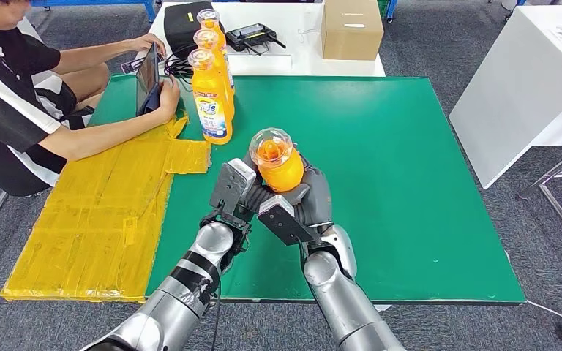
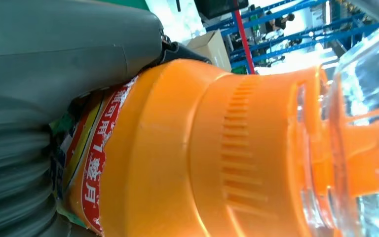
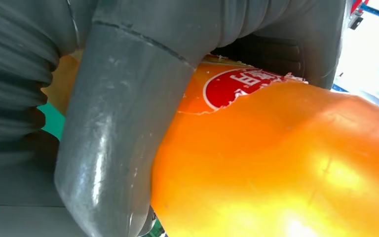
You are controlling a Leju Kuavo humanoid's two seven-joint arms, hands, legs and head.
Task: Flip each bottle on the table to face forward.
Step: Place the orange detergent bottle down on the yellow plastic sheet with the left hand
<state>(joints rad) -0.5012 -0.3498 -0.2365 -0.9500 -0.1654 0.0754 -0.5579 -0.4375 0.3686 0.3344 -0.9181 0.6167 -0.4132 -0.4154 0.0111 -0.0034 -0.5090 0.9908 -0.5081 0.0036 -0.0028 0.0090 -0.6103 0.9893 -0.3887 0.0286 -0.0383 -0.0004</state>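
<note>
Both hands grip one orange bottle (image 1: 278, 167) over the green mat (image 1: 410, 190), near its middle front. The left hand (image 1: 233, 191) presses against the bottle's left side; in the left wrist view its grey thumb (image 2: 64, 49) lies against the bottle's body beside the red-and-yellow label (image 2: 91, 163). The right hand (image 1: 304, 205) wraps the bottle from the right and below; in the right wrist view its thumb (image 3: 113, 133) crosses the orange body beside a red label patch (image 3: 237, 84). The bottle stands roughly upright, with a clear domed cap (image 1: 271, 142) on top.

Three more bottles (image 1: 211, 95) stand in a row at the mat's far left, touching or nearly so; the nearest shows its label. Yellow taped sheeting (image 1: 102, 219) covers the table's left side. A seated person (image 1: 22, 110) at the left holds a tablet (image 1: 147, 79). Behind the mat a white table (image 1: 293, 62) carries a cardboard box (image 1: 351, 28) and a black case (image 1: 184, 25). The floor is grey carpet (image 1: 439, 44).
</note>
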